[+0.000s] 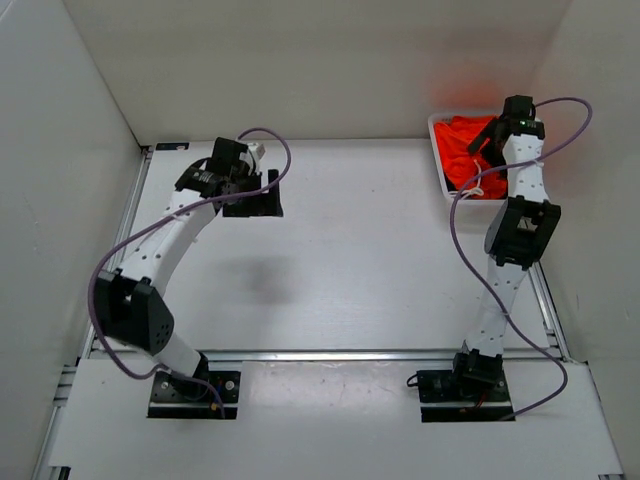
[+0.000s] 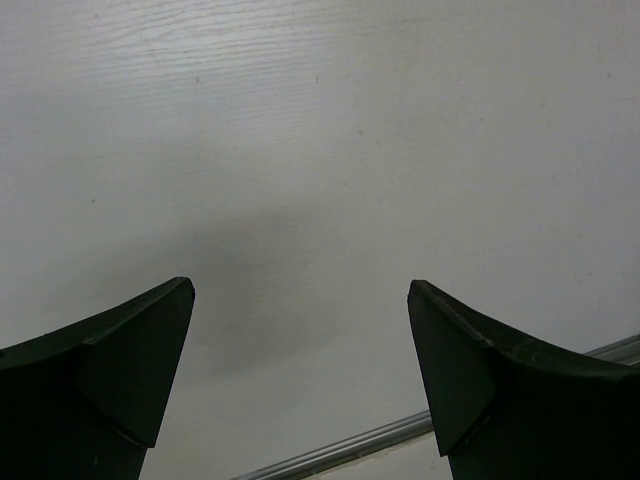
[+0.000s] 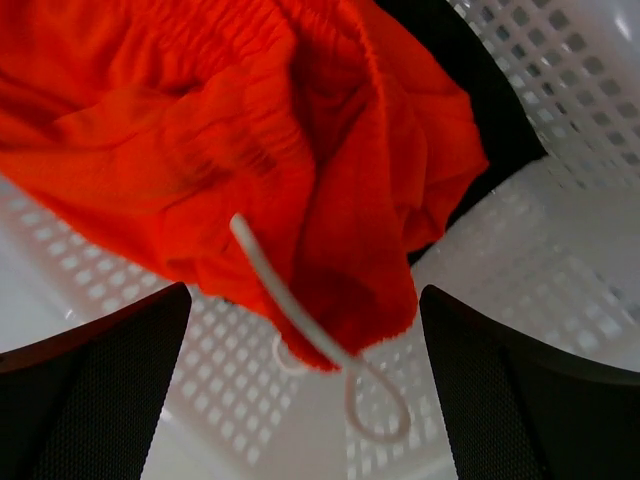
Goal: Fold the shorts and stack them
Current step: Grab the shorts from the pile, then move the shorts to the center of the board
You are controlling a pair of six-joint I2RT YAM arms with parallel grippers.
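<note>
The orange-red shorts [image 1: 463, 150] lie bunched in a white basket [image 1: 437, 142] at the far right of the table. In the right wrist view the shorts [image 3: 250, 130] fill the top, and their white drawstring [image 3: 300, 320] loops down over the basket's perforated floor [image 3: 560, 260]. My right gripper [image 1: 488, 140] is over the basket; it [image 3: 303, 300] is open, with a fold of the shorts' edge between its spread fingers, untouched. My left gripper [image 1: 252, 200] is open and empty over the far left of the bare table [image 2: 300, 120]; it [image 2: 300, 300] holds nothing.
White walls close in the table at the back and both sides. A metal rail [image 2: 350, 445] runs along the near table edge. Something black [image 3: 470, 70] shows under the shorts in the basket. Both arm bases stand at the near edge.
</note>
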